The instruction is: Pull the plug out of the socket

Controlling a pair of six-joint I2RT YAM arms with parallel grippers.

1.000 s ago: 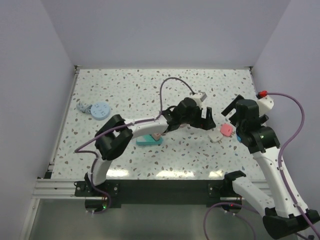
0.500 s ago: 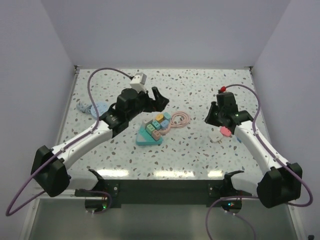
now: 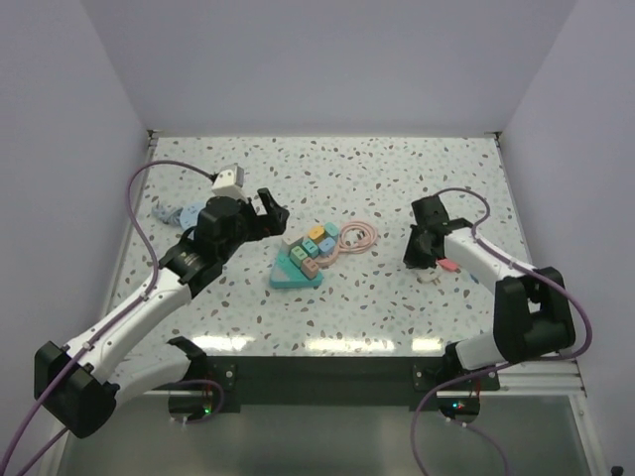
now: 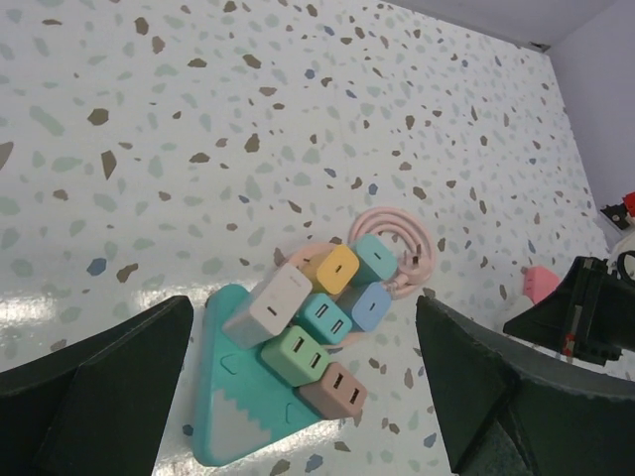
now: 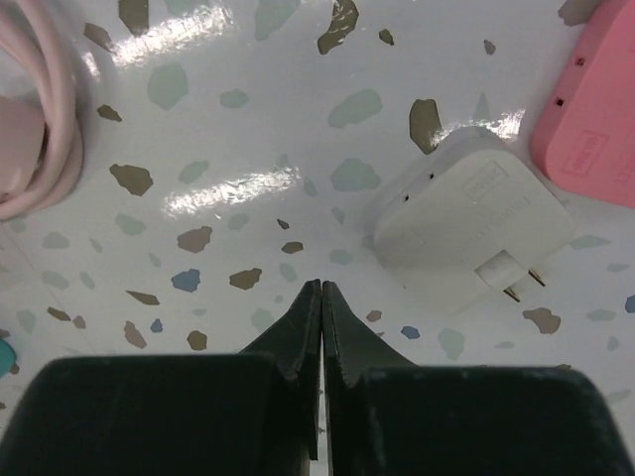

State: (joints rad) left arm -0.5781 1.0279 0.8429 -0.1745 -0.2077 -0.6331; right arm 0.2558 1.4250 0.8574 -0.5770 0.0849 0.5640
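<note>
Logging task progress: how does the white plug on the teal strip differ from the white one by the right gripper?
The seated white plug sits in the teal strip among coloured plugs, prongs hidden. The loose white plug lies flat on the table beside a pink plug, prongs exposed. Both are white, boxy blocks.

Speckled table (image 3: 417, 169): teal socket (image 3: 283, 279), pink cable coil (image 3: 359, 235), white plug (image 5: 466, 230) (pink plug (image 5: 595, 109) beside).
</note>
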